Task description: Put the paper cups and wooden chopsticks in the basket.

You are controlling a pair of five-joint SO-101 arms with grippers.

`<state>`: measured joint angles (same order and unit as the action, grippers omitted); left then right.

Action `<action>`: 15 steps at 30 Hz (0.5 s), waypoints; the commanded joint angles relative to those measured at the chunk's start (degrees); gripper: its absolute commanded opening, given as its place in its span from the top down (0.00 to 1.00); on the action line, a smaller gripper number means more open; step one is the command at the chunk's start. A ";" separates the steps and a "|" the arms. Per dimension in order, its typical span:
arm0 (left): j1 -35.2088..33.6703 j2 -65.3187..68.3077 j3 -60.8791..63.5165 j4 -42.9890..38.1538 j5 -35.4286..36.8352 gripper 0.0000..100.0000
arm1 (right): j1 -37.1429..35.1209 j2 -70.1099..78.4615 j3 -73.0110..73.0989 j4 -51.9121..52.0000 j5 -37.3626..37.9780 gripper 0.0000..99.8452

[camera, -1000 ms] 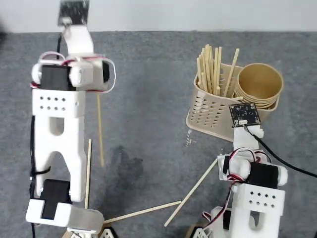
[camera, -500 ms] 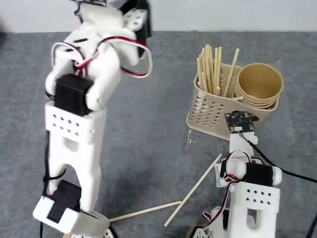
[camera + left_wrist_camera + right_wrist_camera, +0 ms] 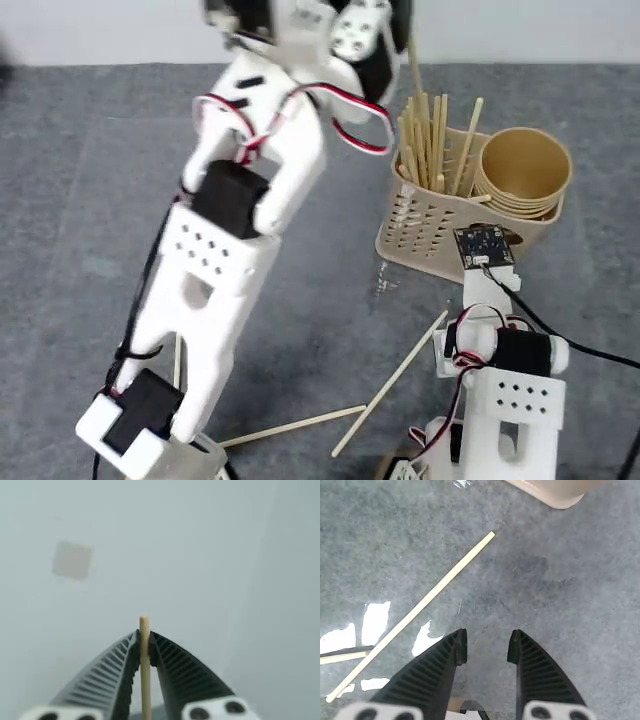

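- Well, the grey mat (image 3: 300, 300) ends at a pale wall (image 3: 520, 30) on the far side; its widest open stretch lies on the left arm's side; the basket (image 3: 420, 235) stands far right, just beyond my right arm.
- My left gripper (image 3: 144, 639) is raised by the far edge, pinched tight on one held chopstick (image 3: 144, 680), upright between the pads; from above, its lower end runs down to the bundle of chopsticks (image 3: 430, 140) in the basket; whether they touch, I cannot tell.
- My right gripper (image 3: 485, 645) sits low over the mat, moderately parted, gripping nothing; a loose chopstick (image 3: 420, 610) lies slantwise near it, apart from the tips.
- The paper cups (image 3: 525, 170) sit nested in the basket's right compartment.
- A second loose chopstick (image 3: 290, 427) lies near the front edge; a third (image 3: 178, 360) is partly hidden beside the left arm.
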<state>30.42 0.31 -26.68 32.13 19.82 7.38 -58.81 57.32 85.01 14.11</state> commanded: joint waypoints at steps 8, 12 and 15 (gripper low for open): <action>0.53 -1.05 13.32 -0.79 -6.07 0.90 | 0.57 -1.01 -0.44 -0.75 -0.09 0.85; 0.26 -3.34 10.95 6.86 -4.84 0.85 | 0.57 -1.01 -0.44 -0.75 -0.09 0.85; -0.44 -7.38 9.89 13.63 -4.92 0.85 | 0.57 -1.01 -0.44 -0.75 -0.09 0.85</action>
<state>30.59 -0.48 -13.14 40.66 14.90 7.38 -58.81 57.32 85.01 14.11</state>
